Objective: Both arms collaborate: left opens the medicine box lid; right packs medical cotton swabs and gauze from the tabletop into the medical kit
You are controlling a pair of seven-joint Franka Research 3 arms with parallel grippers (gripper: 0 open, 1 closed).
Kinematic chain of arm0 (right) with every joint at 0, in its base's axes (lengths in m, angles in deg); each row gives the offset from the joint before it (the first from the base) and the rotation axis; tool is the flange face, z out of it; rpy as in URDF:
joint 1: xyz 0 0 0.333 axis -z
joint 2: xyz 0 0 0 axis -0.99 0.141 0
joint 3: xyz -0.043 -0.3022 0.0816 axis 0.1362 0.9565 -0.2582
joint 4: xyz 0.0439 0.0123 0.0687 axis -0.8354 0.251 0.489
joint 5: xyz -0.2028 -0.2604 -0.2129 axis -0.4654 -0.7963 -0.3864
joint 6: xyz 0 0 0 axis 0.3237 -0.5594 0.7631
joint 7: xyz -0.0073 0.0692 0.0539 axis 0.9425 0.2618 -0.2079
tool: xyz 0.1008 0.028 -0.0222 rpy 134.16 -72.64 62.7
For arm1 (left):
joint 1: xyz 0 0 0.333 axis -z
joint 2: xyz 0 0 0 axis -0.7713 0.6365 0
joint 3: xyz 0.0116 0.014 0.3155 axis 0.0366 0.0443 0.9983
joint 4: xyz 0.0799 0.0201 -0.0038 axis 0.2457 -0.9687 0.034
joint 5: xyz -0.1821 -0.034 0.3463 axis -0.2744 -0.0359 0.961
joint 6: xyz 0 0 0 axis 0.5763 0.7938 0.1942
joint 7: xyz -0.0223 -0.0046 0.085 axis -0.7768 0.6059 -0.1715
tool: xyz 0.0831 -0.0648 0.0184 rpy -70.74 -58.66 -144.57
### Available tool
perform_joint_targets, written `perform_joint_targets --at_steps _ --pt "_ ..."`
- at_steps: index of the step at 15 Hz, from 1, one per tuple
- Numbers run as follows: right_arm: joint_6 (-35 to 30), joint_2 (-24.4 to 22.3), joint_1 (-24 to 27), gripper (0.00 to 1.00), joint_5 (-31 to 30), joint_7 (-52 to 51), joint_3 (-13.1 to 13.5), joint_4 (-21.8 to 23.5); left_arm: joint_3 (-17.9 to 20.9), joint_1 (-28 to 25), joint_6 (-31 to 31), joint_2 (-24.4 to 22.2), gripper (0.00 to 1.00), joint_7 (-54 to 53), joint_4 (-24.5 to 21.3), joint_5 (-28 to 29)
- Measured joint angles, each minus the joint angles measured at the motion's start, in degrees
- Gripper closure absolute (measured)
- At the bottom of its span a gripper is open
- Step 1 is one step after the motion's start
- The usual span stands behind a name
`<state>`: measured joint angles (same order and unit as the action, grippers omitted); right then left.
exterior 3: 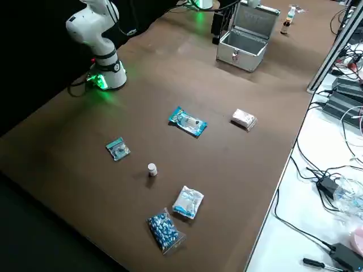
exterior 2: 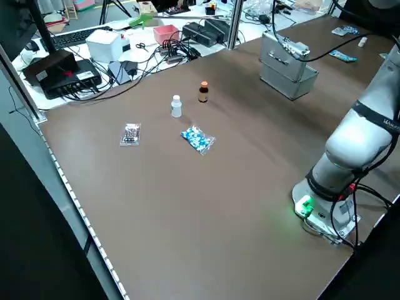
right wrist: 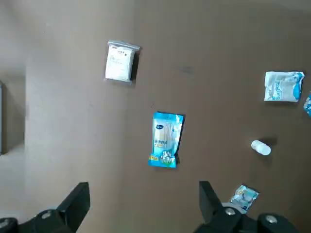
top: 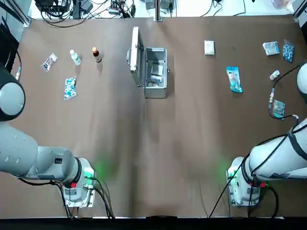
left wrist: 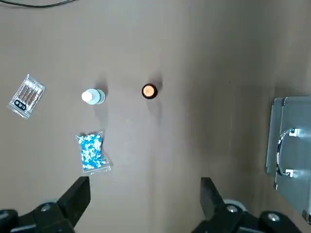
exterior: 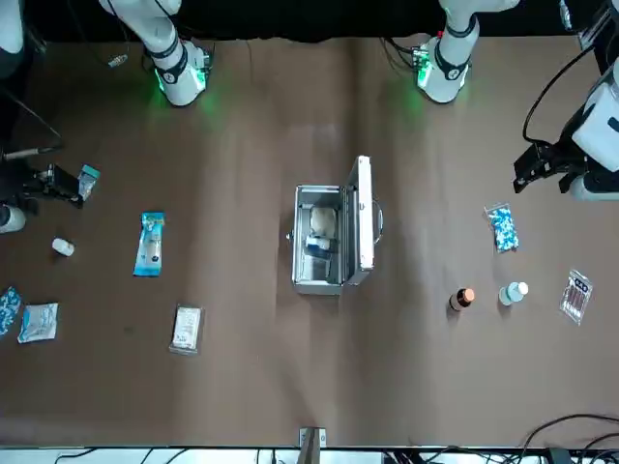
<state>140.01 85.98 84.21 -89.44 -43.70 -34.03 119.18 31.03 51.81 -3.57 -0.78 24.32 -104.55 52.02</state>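
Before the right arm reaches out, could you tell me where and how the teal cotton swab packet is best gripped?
Probably from straight above, across its narrow width near the middle. The medical cotton swabs lie flat on the tabletop, long axis running roughly away from the robot, slightly tilted, with bare surface around them. The right gripper is open, so its fingers should straddle the long edges.

The wide brown tabletop looks smooth, with a soft sheen. The small rectangular silver medical kit is brushed aluminium, its upright lid flat and edged with shinier metal corners. The long teal-blue packet of medical cotton swabs is glossy plastic film. The small flat white gauze packet looks like smooth plastic wrap. The large white arms have smooth, slightly glossy plastic shells.
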Motion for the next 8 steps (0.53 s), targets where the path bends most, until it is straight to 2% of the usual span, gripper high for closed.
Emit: perform_joint_targets --at_steps 5,8 --pt "-2.3 -1.6 0.0 0.01 0.0 0.2 -0.3 0.0 0.0 0.0 0.0 0.0 0.0 0.0 0.0 0.0" --pt "-2.5 -2.2 -2.0 0.01 0.0 0.4 1.5 0.6 0.0 0.0 -0.1 0.0 0.0 0.0 -0.1 0.0"
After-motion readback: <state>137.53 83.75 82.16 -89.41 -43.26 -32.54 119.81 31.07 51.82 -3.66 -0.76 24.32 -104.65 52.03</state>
